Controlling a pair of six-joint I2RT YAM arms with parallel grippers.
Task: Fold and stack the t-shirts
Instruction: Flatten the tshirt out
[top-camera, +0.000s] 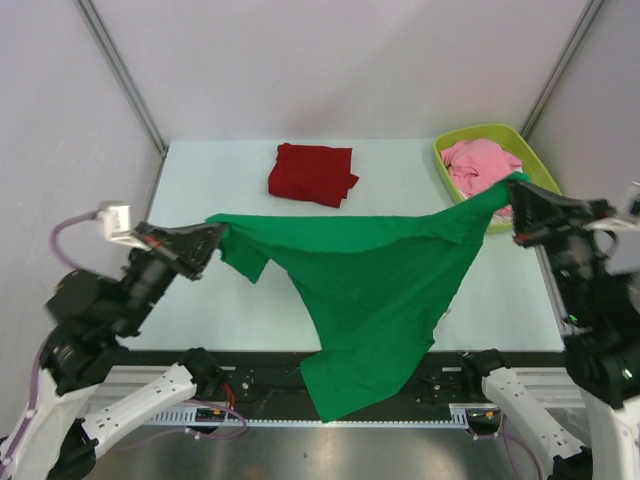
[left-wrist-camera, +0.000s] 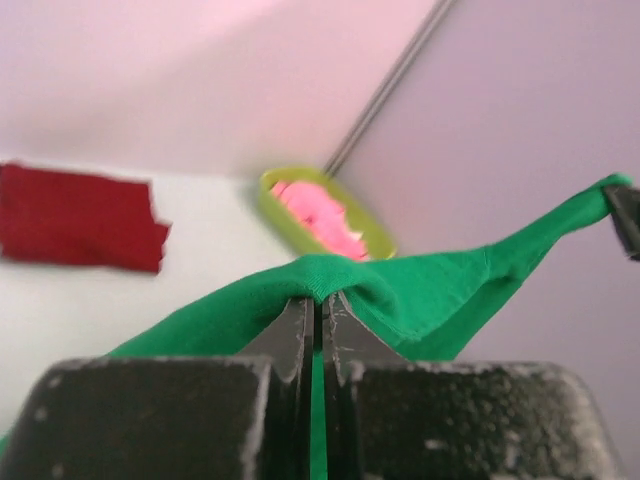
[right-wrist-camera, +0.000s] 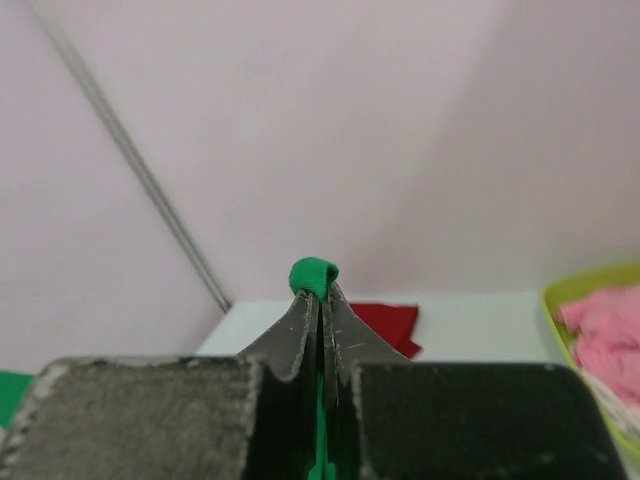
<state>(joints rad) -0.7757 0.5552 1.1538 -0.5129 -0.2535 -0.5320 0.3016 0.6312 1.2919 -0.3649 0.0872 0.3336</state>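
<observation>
**Top view.** The green t-shirt (top-camera: 370, 280) hangs stretched between the two arms. One upper corner is at the left jaws and the other at the right jaws, beside the yellow-green basket (top-camera: 543, 165). Its lower part droops toward the near edge of the tabletop (top-camera: 200, 180) and hides part of the rail between the arm bases. I cannot tell whether it rests on the surface there. Cloth hides the tips of both jaws. The dark red t-shirt (top-camera: 312, 173) lies folded at the far side, apart from the green one. The pink garment (top-camera: 480, 165) sits in the basket, whose near end is covered by the right arm and the green cloth.

**Left wrist.** The left jaws are pressed together on a fold of the green t-shirt (left-wrist-camera: 420, 295), which bulges over their tips. The dark red t-shirt (left-wrist-camera: 75, 218) is blurred and cut off at the left edge. The basket (left-wrist-camera: 380, 240) and the pink garment (left-wrist-camera: 320, 210) are partly hidden behind the green cloth. The far corner of the green cloth runs to a dark shape that is cut off at the right edge.

**Right wrist.** The right jaws are closed tight, with a small roll of the green t-shirt (right-wrist-camera: 314, 273) poking out above their tips. Only a corner of the dark red t-shirt (right-wrist-camera: 390, 320) shows past them. The basket (right-wrist-camera: 580, 285) and the pink garment (right-wrist-camera: 605, 330) are cut off at the right.
</observation>
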